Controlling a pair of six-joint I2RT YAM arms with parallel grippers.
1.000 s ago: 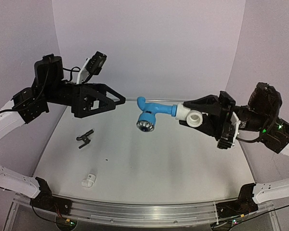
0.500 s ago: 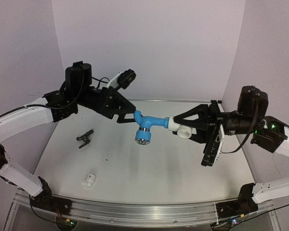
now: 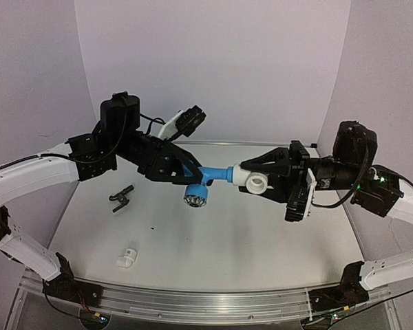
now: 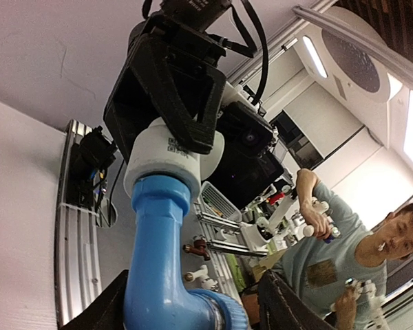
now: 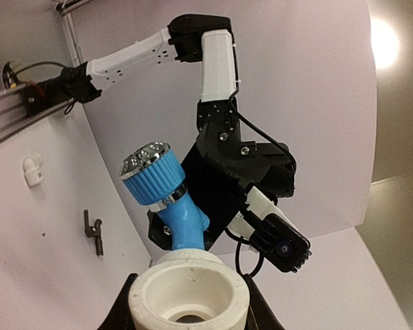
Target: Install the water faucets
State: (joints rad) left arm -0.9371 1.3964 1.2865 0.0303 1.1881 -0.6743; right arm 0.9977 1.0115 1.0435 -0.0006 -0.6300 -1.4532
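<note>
Above the counter (image 3: 227,237), the faucet (image 3: 217,173) sits between the left pincer (image 3: 193,173) fingers, grip unclear; the right pincer (image 3: 246,175) clenches its white fitting (image 3: 256,183).

The left gripper (image 3: 191,173) covers the handle end of the blue faucet (image 3: 217,173); jaw contact cannot be confirmed. In the wrist views, the bottom edges crop the faucet body and the white fitting (image 5: 187,295). The black part (image 3: 122,198) near the left edge of the table (image 3: 261,234) is too small to identify.

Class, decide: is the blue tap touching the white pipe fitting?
Touching. In the left wrist view the blue tap runs straight into the white pipe fitting, no gap.
</note>
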